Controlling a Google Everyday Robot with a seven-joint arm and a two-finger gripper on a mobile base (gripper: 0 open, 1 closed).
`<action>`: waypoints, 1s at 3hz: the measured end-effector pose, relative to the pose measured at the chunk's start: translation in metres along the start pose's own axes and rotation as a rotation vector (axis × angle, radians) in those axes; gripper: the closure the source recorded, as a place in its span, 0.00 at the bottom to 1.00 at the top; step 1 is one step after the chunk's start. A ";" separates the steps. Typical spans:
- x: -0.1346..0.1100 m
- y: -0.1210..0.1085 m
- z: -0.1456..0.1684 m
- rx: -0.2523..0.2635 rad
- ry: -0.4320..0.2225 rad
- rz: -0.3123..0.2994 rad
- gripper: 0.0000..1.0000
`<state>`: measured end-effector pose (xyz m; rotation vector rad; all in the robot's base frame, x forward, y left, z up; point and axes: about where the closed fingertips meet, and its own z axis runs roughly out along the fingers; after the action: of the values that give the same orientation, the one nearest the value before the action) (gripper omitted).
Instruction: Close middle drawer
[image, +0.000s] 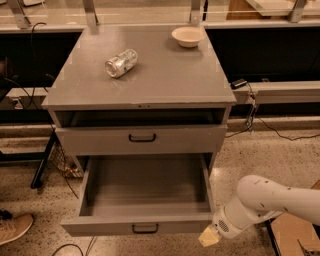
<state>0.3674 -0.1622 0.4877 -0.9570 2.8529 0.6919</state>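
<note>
The middle drawer (145, 187) is plain grey inside and out, with a black bar handle (145, 228) on its front panel. The cabinet top (165, 80) is the same flat grey, as is the upper drawer front (100, 140), which has a black handle too. A silver can (121, 62) and a cream bowl (187, 36) sit on the top. The floor (270, 150) is beige with dark speckles. The robot arm (272, 199) is white with tiny dark dots, and its pale yellow gripper (209, 236) is just beside the drawer's front right corner. A tan shoe (15, 227) shows at lower left and a brown cardboard box (295, 235) at lower right.
</note>
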 end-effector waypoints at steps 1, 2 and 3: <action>-0.019 -0.008 0.031 0.006 -0.034 0.019 0.89; -0.019 -0.009 0.031 0.009 -0.039 0.019 1.00; -0.019 -0.009 0.031 0.009 -0.039 0.019 1.00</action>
<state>0.3850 -0.1446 0.4600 -0.9057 2.8331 0.6903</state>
